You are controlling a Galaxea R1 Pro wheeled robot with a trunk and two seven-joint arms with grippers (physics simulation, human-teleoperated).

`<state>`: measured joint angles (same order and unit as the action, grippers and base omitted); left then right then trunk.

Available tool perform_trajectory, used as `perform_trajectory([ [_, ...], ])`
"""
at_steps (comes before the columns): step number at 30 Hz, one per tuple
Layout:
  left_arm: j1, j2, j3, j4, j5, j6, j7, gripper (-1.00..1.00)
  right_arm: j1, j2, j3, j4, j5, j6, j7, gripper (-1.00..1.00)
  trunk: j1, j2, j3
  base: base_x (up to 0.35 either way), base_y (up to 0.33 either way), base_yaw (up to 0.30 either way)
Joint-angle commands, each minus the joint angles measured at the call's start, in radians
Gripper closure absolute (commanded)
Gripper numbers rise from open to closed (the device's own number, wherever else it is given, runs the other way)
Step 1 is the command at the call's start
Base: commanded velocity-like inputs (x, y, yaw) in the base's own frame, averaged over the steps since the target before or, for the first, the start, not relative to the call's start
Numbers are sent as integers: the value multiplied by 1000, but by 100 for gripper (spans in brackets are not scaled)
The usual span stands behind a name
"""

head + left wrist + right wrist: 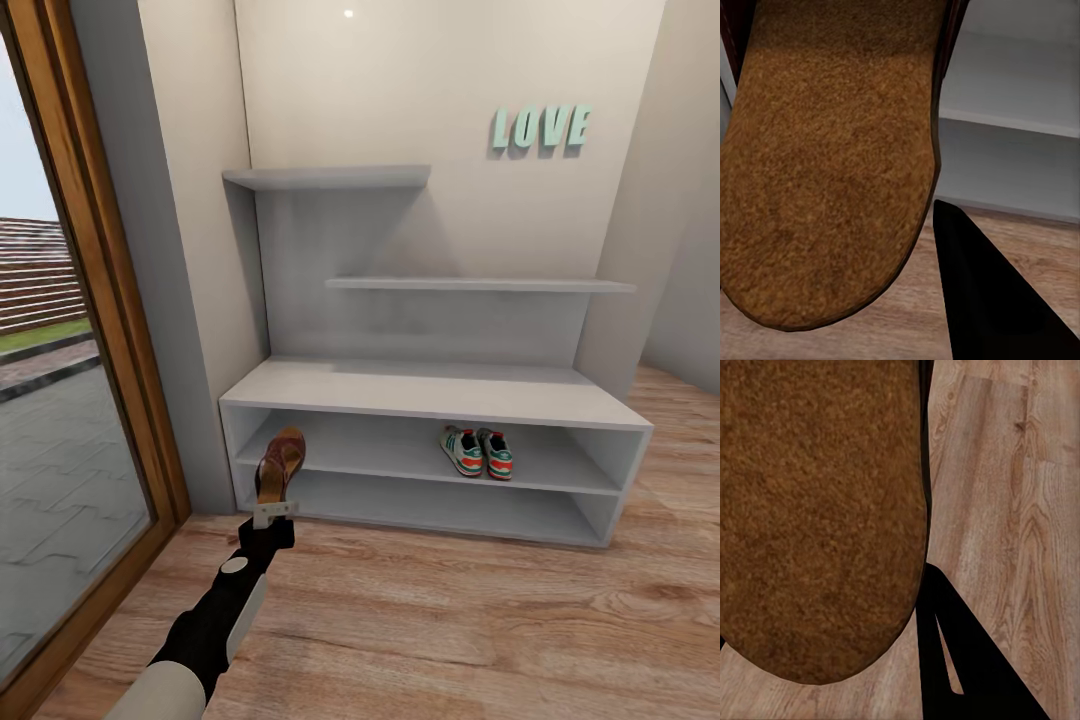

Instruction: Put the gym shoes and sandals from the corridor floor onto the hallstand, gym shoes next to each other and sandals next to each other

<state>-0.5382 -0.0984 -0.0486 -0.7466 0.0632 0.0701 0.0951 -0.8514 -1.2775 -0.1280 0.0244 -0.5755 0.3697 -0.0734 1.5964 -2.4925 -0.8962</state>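
Head view: left fingers point(273, 512) grip sandal point(279, 465); right wrist: fingers point(967, 660) hold second sandal point(817, 517).

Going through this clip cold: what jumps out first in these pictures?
A brown sandal held upright in the left tool, right in front of the grey shoe rack at its left end. Next, the white sneakers side by side on the rack's upper inner shelf. The right wrist view shows another brown sandal close up over the wood floor.
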Motion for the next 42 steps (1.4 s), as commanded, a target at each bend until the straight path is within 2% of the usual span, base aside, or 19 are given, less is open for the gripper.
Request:
perform_trajectory([
  [1,0,1,-6,-2,3,7,8,100,-4,0,-8,2,-1,2,-6,100,0,-1,-1,0,0,0],
  [9,0,0,-23,-2,4,7,8,100,-4,0,-8,2,-1,2,-6,100,6,-9,-31,0,0,0],
  [42,0,0,-25,7,4,7,8,100,-4,0,-7,2,-1,2,-6,100,21,-17,-212,0,0,0],
])
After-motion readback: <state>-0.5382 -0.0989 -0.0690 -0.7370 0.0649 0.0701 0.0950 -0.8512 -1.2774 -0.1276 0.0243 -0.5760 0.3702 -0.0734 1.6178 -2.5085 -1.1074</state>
